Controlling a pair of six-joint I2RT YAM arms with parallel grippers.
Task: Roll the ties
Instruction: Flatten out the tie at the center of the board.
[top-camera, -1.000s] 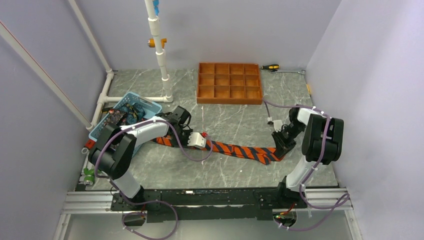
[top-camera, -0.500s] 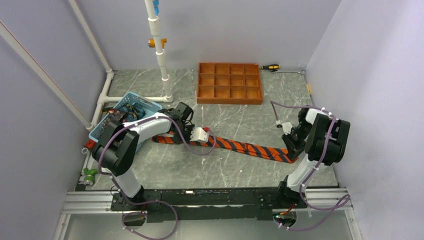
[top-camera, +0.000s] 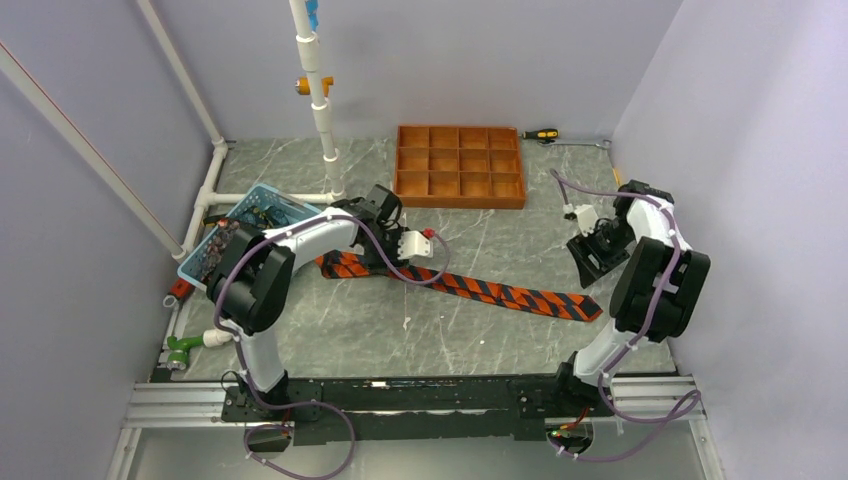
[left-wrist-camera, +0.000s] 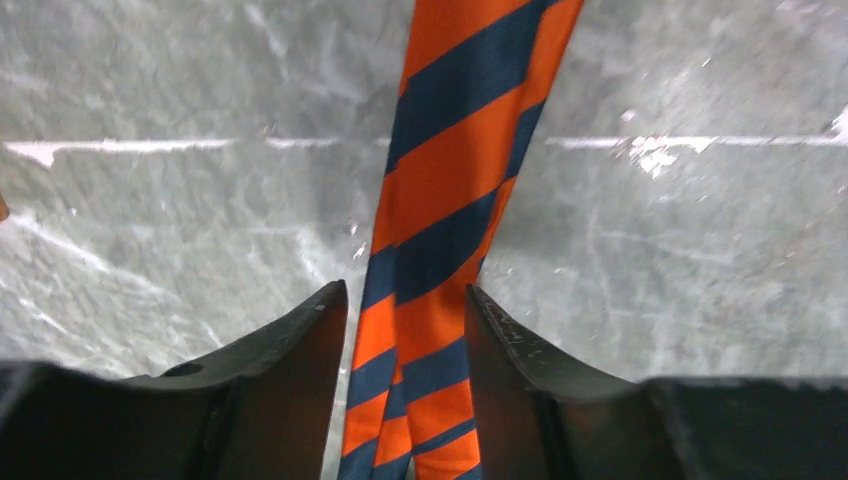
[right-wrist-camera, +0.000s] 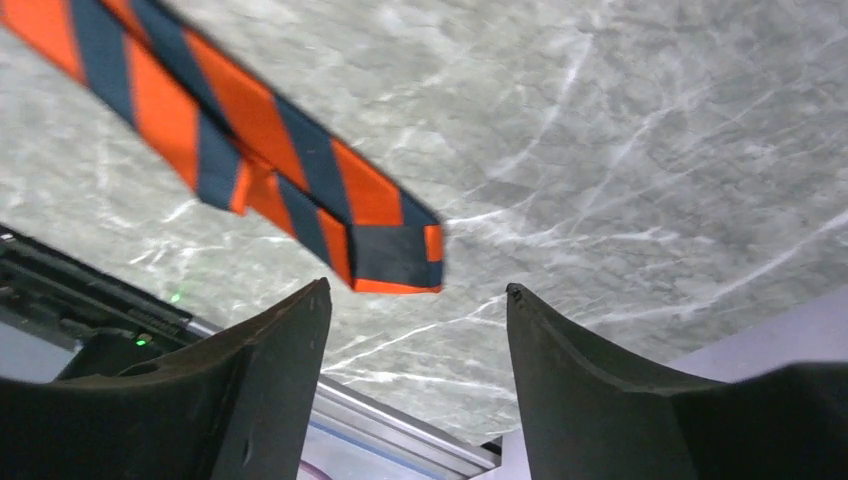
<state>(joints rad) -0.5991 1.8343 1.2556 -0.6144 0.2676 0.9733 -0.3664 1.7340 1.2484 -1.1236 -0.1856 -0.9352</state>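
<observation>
While reaching over the grey marbled worktop (top-camera: 330, 320), had left gripper (left-wrist-camera: 402, 292) released astride the flat-lying orange-and-navy striped fabric tie (left-wrist-camera: 450, 170); had right gripper (right-wrist-camera: 417, 288) released, empty, near its right end.

Top centre, an orange-brown gridded tray (top-camera: 459, 203) sits flat on the grey marble table (top-camera: 480, 250). Just right of it, against the back wall, a yellow-and-black screwdriver (top-camera: 541, 134). Upper left, a white pipe (top-camera: 318, 100) stands upright; a blue basket (top-camera: 270, 194) sits at mid-left.
</observation>
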